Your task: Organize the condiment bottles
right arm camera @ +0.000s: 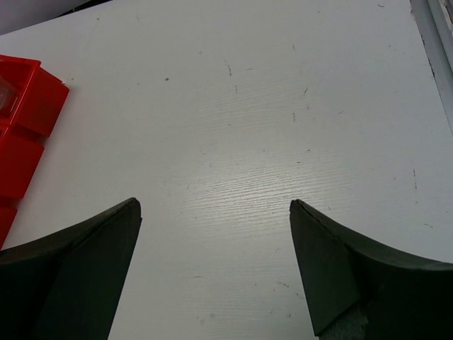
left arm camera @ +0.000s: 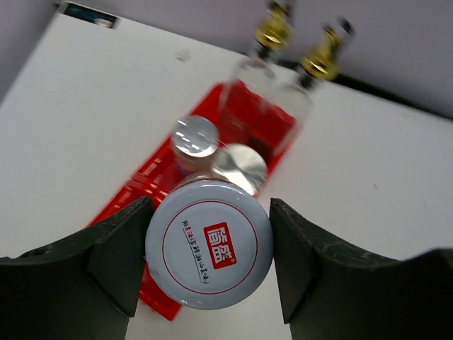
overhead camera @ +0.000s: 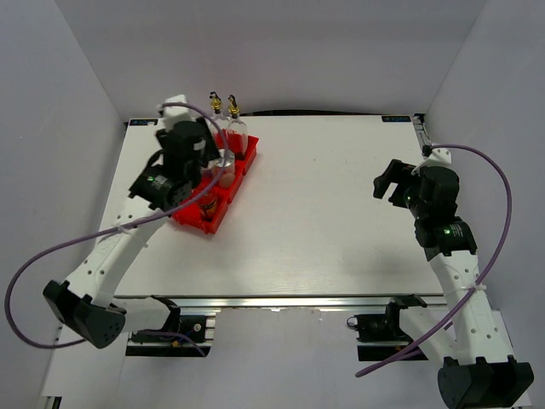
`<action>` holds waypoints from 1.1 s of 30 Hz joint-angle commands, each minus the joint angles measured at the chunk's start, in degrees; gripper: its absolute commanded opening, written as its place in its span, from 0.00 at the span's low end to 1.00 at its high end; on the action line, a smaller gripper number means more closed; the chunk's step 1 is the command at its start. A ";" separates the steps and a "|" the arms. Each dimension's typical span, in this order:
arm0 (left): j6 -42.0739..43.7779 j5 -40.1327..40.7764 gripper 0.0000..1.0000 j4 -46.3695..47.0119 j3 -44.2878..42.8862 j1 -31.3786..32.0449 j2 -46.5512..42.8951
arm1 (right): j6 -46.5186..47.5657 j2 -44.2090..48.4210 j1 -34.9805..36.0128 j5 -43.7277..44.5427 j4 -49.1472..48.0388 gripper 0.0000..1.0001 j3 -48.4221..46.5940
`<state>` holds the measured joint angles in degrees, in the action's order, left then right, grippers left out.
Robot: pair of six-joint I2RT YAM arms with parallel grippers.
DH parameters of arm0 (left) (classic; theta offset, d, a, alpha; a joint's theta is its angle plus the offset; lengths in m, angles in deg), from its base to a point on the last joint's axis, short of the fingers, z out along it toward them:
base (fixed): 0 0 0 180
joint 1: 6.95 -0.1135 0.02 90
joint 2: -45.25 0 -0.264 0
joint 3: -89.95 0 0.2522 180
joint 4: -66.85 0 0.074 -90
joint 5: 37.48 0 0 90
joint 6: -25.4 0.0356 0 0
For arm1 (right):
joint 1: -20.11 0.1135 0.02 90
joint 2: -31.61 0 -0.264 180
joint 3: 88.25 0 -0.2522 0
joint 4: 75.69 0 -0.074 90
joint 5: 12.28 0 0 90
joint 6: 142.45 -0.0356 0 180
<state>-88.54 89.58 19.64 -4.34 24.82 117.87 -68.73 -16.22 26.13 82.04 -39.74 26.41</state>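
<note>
My left gripper [left arm camera: 209,244] is shut on the short jar [left arm camera: 209,245], whose silver-white lid bears a red label, and holds it over the near end of the red tray [left arm camera: 258,124]. Behind it in the tray stand two silver-capped shakers [left arm camera: 195,136] [left arm camera: 239,165] and two clear cruets with gold spouts [left arm camera: 272,32] [left arm camera: 323,58]. In the top view my left gripper [overhead camera: 196,145] is over the tray [overhead camera: 247,160], with the cruets [overhead camera: 232,109] at its far end. I can partly see the red-lidded dark jar. My right gripper [right arm camera: 212,205] [overhead camera: 387,181] is open and empty above the table.
The white table [overhead camera: 341,213] is walled at the back and on both sides. The tray's corner shows at the left edge of the right wrist view [right arm camera: 21,120]. A metal rail [right arm camera: 439,42] runs along the table's right edge.
</note>
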 commanded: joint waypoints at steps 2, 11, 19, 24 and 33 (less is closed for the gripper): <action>-3.12 2.23 0.00 2.16 0.72 -12.06 -4.59 | 0.45 1.08 -0.13 1.92 -2.07 0.89 -0.28; -7.69 -19.45 0.00 7.96 12.67 -30.71 -3.55 | 0.45 0.02 -0.13 2.01 -1.81 0.89 -0.46; -9.63 -26.95 0.00 13.15 18.30 -30.89 1.20 | 0.19 -0.59 -0.13 1.75 -1.80 0.89 -0.46; -9.46 -29.05 0.00 14.29 20.23 -30.89 5.33 | 0.10 -1.38 -0.13 1.40 -1.89 0.89 -0.46; -7.61 -28.81 0.49 13.77 20.86 -30.80 9.38 | 0.01 -2.44 -0.13 1.22 -1.81 0.89 -0.46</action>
<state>-96.71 60.18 30.76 18.17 -5.97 129.09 -68.73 -18.45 26.13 83.50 -39.69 26.41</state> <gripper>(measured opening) 0.729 0.895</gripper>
